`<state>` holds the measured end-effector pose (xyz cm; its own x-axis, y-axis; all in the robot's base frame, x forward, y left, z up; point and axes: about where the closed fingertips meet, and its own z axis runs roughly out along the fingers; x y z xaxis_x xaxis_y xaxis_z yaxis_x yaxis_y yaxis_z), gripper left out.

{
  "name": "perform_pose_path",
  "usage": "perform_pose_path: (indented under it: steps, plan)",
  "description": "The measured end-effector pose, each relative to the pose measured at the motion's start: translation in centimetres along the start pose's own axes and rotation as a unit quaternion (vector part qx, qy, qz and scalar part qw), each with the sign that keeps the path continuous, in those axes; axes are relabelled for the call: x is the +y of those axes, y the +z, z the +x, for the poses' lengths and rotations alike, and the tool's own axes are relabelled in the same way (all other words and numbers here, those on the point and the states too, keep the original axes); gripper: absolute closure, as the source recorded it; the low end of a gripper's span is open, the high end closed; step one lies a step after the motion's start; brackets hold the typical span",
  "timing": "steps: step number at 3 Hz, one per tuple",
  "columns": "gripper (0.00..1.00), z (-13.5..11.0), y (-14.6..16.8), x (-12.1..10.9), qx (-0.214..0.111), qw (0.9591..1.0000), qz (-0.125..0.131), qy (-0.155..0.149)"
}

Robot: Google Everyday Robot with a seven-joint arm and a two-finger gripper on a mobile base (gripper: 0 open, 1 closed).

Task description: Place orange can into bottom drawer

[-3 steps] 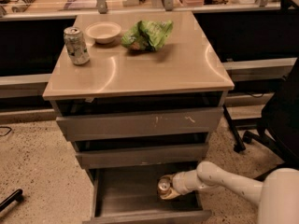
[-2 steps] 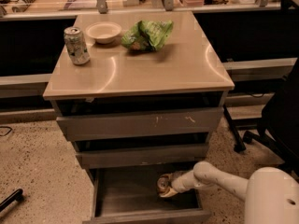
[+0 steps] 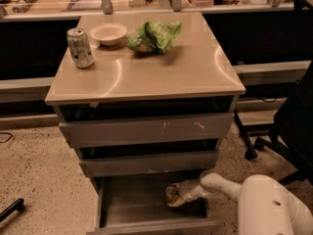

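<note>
Orange can (image 3: 170, 195): inside the open bottom drawer (image 3: 146, 227), right of its middle, tilted, long axis running left-right, silver top toward the drawer's left.
Gripper (image 3: 176, 195): reaches in from the drawer's right, jaws clenched on the can; release judged pending.

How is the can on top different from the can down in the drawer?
The silver-green can is pale; the orange can is brownish-orange. The silver-green can stands on the cabinet top; the orange can is down in the open bottom drawer, at the gripper. Both are small drink cans.
</note>
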<state>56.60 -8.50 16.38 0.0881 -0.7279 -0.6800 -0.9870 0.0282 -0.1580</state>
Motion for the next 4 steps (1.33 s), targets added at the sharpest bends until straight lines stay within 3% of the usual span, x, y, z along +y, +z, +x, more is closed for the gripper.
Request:
perform_pose_path:
  steps: [1, 4]
  plan:
    - [1.00, 1.33, 0.72, 0.05, 0.004, 0.9995, -0.002, 0.030]
    - [0.35, 1.15, 0.49, -0.02, 0.004, 0.9995, -0.001, 0.032]
